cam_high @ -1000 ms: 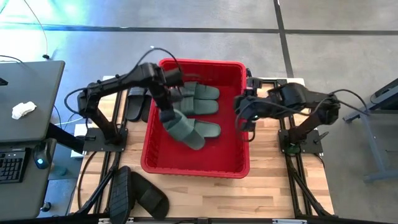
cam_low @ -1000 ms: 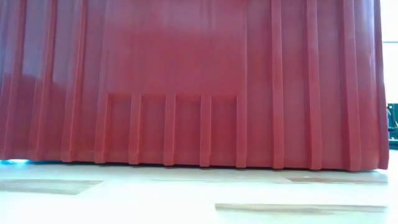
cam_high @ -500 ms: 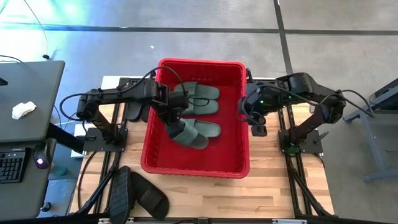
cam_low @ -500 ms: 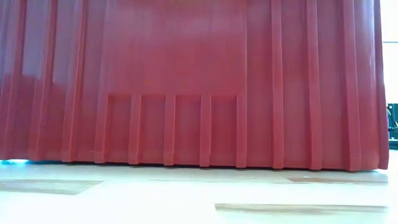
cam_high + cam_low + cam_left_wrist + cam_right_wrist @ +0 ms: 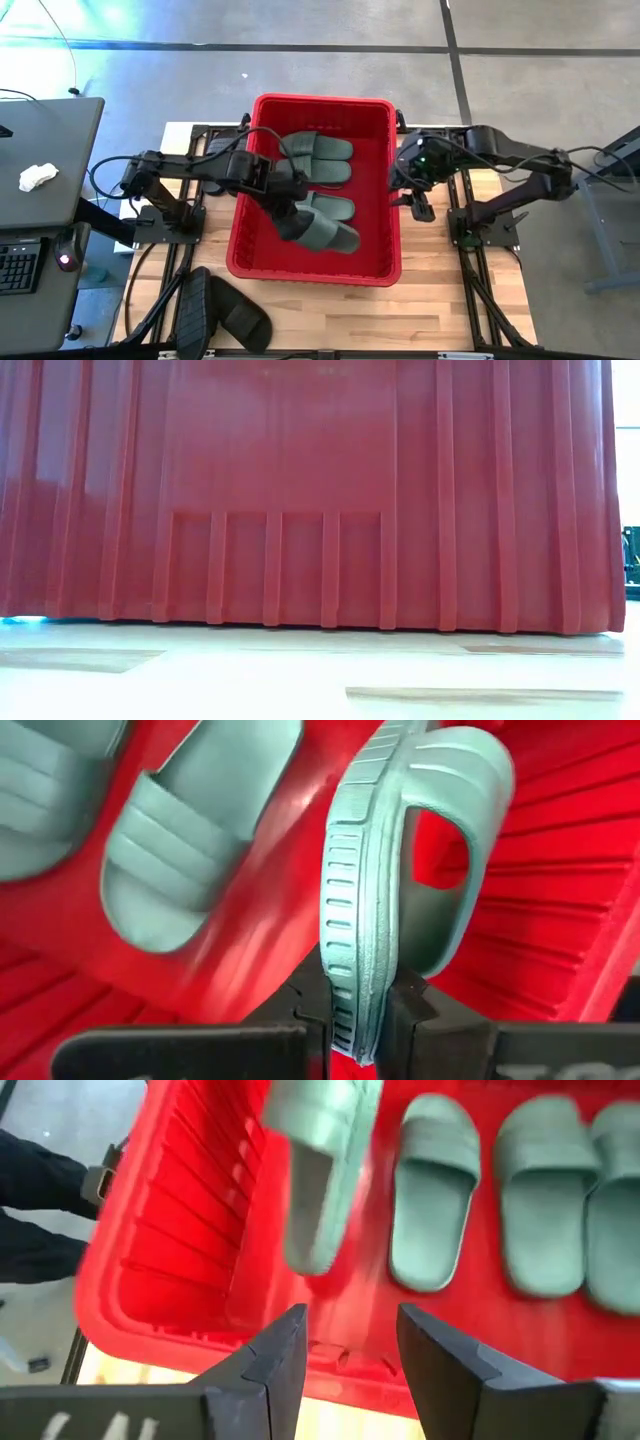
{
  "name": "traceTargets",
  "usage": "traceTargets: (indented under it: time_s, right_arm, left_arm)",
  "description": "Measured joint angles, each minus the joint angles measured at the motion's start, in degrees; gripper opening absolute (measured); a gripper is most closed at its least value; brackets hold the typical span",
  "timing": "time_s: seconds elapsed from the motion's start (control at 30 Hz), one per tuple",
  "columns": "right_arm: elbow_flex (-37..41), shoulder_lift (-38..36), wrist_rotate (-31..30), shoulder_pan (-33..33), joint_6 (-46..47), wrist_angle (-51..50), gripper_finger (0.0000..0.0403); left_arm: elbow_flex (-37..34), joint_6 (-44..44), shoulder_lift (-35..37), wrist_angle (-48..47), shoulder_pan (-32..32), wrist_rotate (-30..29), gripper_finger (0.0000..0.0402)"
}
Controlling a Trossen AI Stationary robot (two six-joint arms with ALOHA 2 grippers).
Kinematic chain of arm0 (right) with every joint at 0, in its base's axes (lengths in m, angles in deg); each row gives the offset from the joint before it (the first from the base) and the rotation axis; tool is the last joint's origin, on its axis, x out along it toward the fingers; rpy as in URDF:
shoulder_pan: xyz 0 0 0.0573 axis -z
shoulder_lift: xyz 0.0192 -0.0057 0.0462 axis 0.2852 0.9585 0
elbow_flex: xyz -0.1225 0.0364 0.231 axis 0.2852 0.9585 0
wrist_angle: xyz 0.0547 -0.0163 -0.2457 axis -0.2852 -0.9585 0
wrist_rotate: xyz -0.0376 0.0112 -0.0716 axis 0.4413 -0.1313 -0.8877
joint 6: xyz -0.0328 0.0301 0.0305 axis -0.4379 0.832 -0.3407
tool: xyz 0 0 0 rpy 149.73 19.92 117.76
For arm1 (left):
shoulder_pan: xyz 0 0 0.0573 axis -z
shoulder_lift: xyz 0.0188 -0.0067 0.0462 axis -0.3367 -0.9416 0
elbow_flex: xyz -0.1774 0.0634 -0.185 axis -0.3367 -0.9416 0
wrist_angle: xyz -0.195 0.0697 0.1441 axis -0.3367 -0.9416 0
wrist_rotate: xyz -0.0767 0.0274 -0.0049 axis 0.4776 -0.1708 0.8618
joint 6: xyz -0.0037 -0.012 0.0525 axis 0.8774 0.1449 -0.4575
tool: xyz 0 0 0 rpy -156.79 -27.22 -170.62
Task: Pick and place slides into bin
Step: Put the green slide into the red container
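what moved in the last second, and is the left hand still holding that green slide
Yes. The left hand, still shut on the green slide, has carried it toward the near end of the red bin. The right hand, open and empty, has drawn back outside the bin's right wall. The three green slides lying in the bin and the black ones outside have not moved.

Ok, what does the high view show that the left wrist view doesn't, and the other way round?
Only the high view shows the whole bin on the table, black slides outside it, and the right gripper open beside the bin's right rim. Only the left wrist view shows the left gripper shut on the edge of a green slide's sole, the slide held on its side. Both show other green slides lying flat in the bin.
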Motion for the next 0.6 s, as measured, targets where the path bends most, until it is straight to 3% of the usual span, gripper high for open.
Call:
traceTargets:
  time_s: [0.2, 0.3, 0.6]
  right_arm:
    - [15.91, -6.49, 8.31, 3.63, 0.69, 13.20, 0.0144]
    - [20.98, -8.43, 9.37, 4.75, 1.80, 17.78, 0.0144]
    - [23.21, -9.26, 9.72, 5.26, 0.12, 21.97, 0.0144]
  left_arm:
    - [-0.04, 2.93, -2.98, -6.05, 0.56, -0.56, 0.0025]
    - [-0.02, 2.98, -4.38, -4.48, 0.58, -0.29, 0.0025]
    - [0.04, 3.03, -9.02, -5.77, 0.56, 0.08, 0.0026]
